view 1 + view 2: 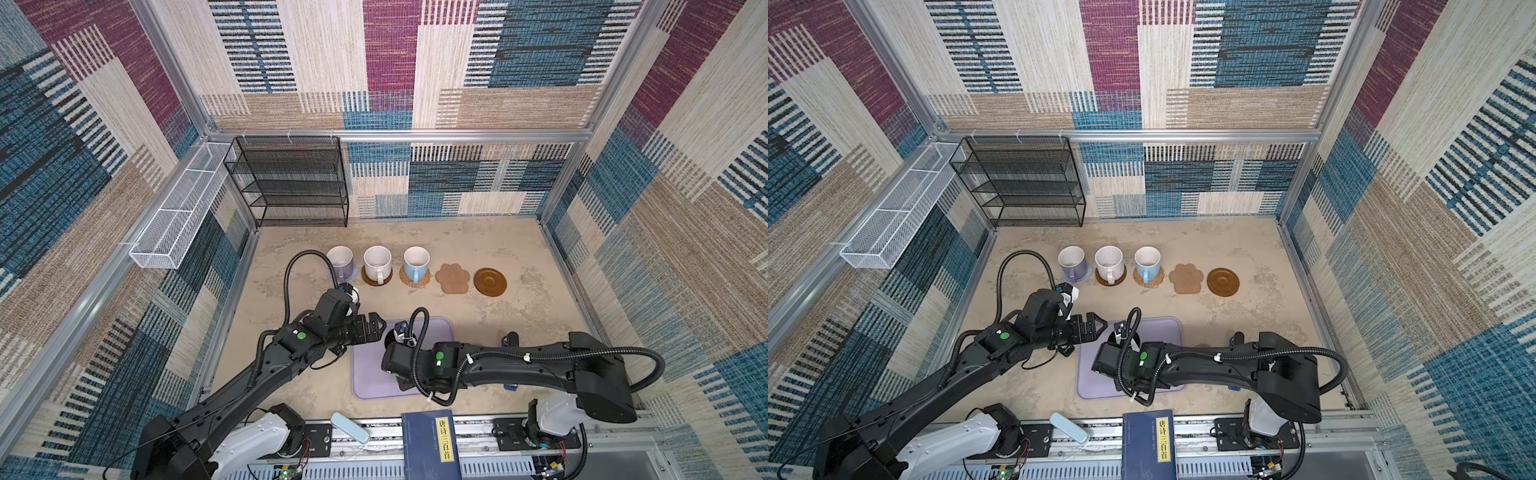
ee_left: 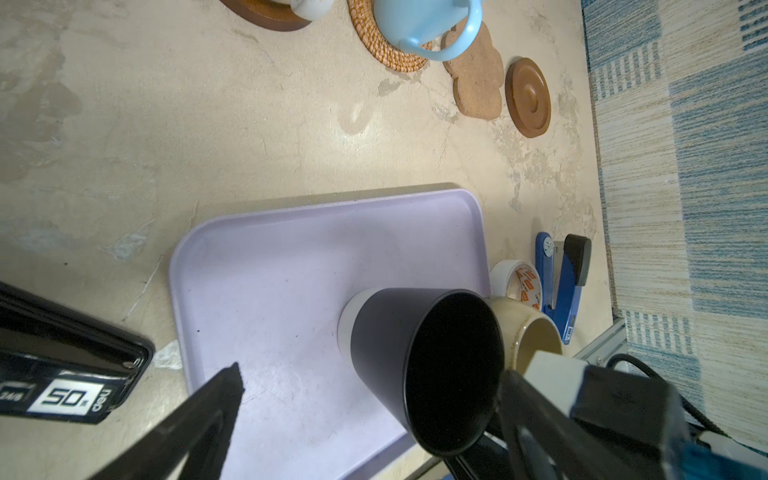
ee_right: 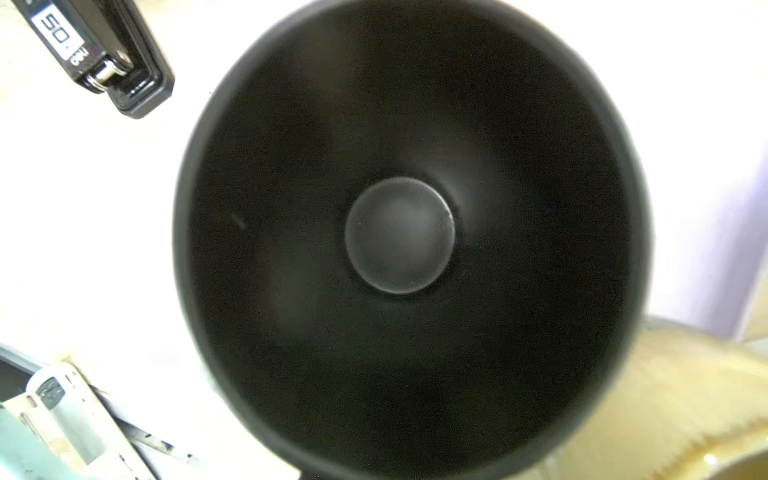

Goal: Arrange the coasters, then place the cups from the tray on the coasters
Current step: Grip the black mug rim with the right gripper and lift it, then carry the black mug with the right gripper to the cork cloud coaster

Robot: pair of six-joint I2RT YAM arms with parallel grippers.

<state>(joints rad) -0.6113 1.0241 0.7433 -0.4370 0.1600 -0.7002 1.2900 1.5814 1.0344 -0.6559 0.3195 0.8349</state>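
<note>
Both top views: even light, sharp, walls bowing at edges. Right wrist view: the worktop glares white, the black mug blurred.

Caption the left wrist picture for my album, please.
Black mug on the lilac tray, cream mug beside it, paw-shaped cork coaster and brown wooden coaster bare beyond.

Lilac tray, black mug and cream-beige mug show against walls striped blue, maroon and beige.
</note>
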